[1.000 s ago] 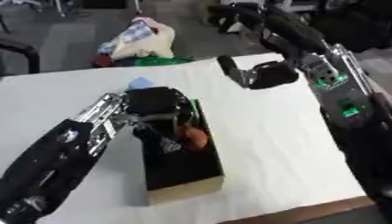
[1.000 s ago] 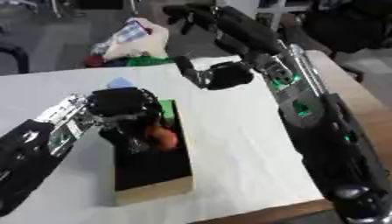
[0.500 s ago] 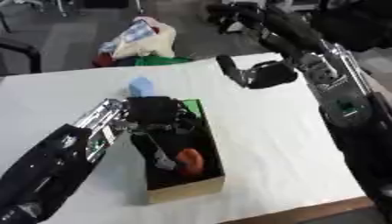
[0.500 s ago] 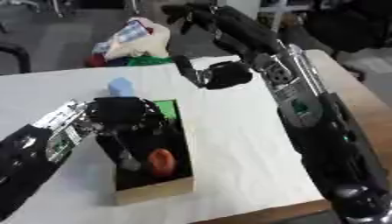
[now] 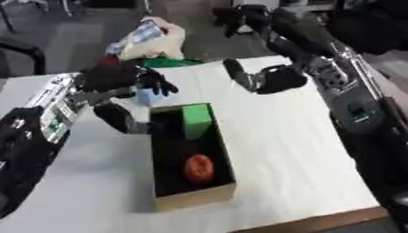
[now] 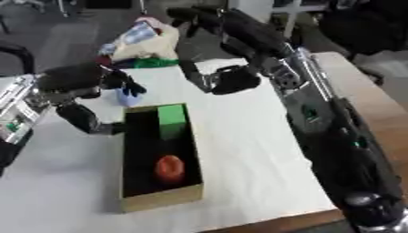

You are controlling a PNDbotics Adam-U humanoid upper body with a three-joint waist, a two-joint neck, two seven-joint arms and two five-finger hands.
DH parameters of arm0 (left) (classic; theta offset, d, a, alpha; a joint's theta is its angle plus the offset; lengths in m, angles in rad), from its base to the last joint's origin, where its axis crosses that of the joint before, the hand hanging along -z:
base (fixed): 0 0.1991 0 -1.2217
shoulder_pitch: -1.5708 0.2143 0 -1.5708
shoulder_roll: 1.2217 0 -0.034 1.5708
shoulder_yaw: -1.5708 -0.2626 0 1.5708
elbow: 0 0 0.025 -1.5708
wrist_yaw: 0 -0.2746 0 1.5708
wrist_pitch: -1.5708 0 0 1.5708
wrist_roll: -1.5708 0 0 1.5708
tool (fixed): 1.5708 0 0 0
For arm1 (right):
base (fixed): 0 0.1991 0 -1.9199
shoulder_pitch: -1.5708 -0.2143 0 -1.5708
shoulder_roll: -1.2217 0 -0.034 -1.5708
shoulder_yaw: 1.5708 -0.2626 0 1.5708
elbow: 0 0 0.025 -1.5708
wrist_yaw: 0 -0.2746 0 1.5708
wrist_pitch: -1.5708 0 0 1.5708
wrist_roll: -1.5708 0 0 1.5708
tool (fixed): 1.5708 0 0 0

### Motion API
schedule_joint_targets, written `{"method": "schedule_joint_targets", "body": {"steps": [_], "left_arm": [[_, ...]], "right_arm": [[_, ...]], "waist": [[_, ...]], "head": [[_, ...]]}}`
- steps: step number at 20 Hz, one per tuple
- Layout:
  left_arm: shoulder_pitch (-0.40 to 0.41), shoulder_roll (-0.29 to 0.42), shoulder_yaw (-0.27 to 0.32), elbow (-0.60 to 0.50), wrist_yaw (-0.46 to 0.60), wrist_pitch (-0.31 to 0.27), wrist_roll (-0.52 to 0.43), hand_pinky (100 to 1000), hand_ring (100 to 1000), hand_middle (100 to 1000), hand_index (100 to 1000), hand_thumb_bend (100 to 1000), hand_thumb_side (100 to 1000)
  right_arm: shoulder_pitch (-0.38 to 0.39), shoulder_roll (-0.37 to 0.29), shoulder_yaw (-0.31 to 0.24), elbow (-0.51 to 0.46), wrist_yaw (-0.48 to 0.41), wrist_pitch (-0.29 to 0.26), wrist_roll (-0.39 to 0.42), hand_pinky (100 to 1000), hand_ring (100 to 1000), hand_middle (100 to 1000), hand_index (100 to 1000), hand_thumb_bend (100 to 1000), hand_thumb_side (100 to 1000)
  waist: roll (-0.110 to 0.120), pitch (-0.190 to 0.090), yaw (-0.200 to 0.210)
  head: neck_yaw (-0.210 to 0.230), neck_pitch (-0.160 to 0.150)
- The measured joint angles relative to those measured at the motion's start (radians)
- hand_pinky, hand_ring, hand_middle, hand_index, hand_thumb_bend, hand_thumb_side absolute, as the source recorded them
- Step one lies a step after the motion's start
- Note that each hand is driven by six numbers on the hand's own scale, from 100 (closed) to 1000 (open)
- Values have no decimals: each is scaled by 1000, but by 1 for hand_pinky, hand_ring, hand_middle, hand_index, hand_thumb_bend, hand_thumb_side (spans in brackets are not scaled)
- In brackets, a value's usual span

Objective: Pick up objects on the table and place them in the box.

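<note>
- Left hand (image 5: 119, 79) hovers at the box's 11 o'clock corner, fingers curled down over a small blue thing (image 5: 146, 96), which sits on the table just beyond the box (image 5: 195, 196) — looks like it's lining up a grasp; contact I cannot tell.
- Right hand (image 5: 267, 79) hangs at 1 o'clock, well clear, fingers loosely curled, holding nothing — idle, staying out of the way.
- Count inside the box: one green block (image 5: 196, 120) at the far end, one orange piece (image 5: 198, 167) toward the near end.
- Beyond the table at 12 o'clock, one heap of cloth (image 5: 146, 43).

Open cardboard box (image 5: 194, 195) lying lengthwise just below the left hand (image 5: 119, 79), green block (image 5: 196, 120) and orange round object (image 5: 198, 167) inside, small light-blue object (image 5: 146, 96) under the fingers.
</note>
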Motion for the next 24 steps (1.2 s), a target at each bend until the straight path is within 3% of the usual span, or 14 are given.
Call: {"method": "schedule_joint_targets", "body": {"steps": [1, 3, 6, 11, 17, 24], "left_arm": [[-9, -1, 26, 25, -14, 15, 8, 685, 600, 638, 898, 364, 802], [-31, -14, 84, 78, -57, 61, 24, 680, 595, 635, 900, 354, 812], [-66, -66, 172, 161, -189, 182, 68, 684, 603, 653, 911, 338, 842], [-100, -123, 266, 283, -385, 319, 141, 700, 627, 694, 937, 324, 924], [-123, -143, 341, 382, -540, 448, 182, 695, 623, 696, 944, 344, 958], [-133, -150, 390, 432, -602, 579, 245, 689, 614, 686, 946, 329, 979]], "right_arm": [[0, 0, 0, 0, 0, 0, 0, 811, 701, 802, 1000, 100, 582], [0, 0, 0, 0, 0, 0, 0, 811, 701, 801, 1000, 100, 584], [-1, 1, 1, 1, 0, -1, 1, 811, 701, 801, 1000, 100, 589], [-6, 9, 7, 3, -1, -4, 5, 810, 700, 801, 1000, 100, 595], [-10, 16, 13, 3, -6, -7, 12, 810, 700, 801, 1000, 100, 602], [-17, 17, 18, 4, -11, -9, 18, 810, 698, 800, 1000, 100, 610]], "waist": [[0, 1, -2], [1, 3, -9], [2, 8, -25], [3, 11, -42], [4, 16, -57], [3, 24, -66]], "head": [[0, 0], [2, 0], [7, 0], [18, 0], [29, -5], [37, -10]]}}
